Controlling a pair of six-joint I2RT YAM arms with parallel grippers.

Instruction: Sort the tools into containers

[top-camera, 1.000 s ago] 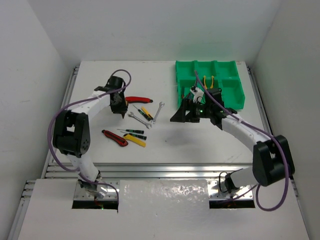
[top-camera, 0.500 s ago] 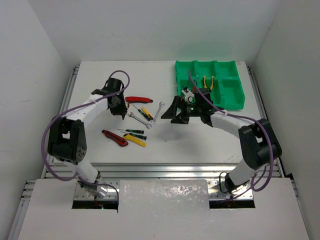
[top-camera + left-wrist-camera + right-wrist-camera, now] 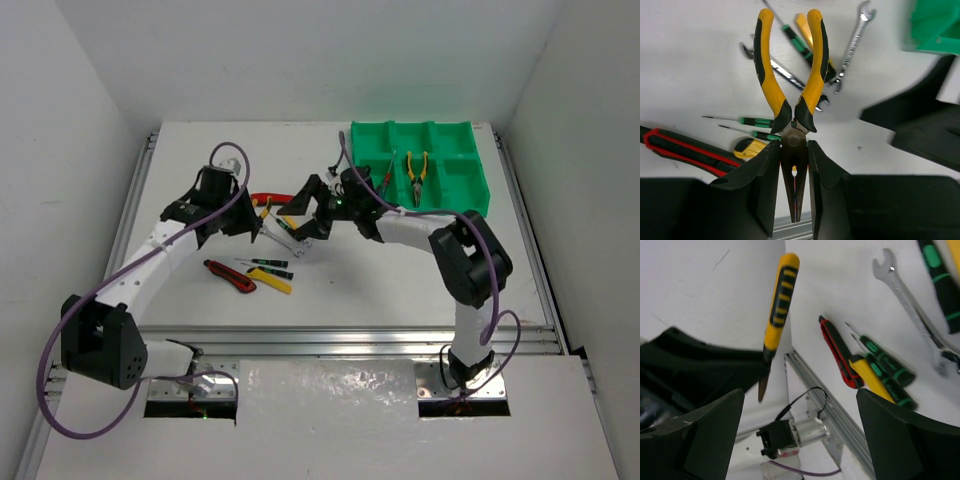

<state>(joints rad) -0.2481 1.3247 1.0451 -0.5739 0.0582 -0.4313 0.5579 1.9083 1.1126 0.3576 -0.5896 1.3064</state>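
My left gripper (image 3: pixel 792 150) is shut on the nose of yellow-handled pliers (image 3: pixel 790 65), held above the table with the handles pointing away. In the top view, this gripper (image 3: pixel 250 225) is over the tool pile. My right gripper (image 3: pixel 302 213) is open and empty just right of it, over the tools, with its jaws wide apart in its wrist view (image 3: pixel 800 405). That view shows the held pliers (image 3: pixel 780 290) edge-on. The green tray (image 3: pixel 465 205) stands at the back right, with a second pair of yellow pliers (image 3: pixel 415 165) in its middle compartment.
On the table lie a red-handled tool (image 3: pixel 272 198), a red and black utility knife (image 3: pixel 230 275), a yellow knife (image 3: pixel 270 283), green screwdrivers (image 3: pixel 268 264) and silver wrenches (image 3: pixel 852 45). The aluminium rail (image 3: pixel 330 335) runs along the near table edge.
My right arm has swung left from the green tray to above the tool pile, next to my left gripper. My left arm has stretched out and its gripper has shifted slightly right.
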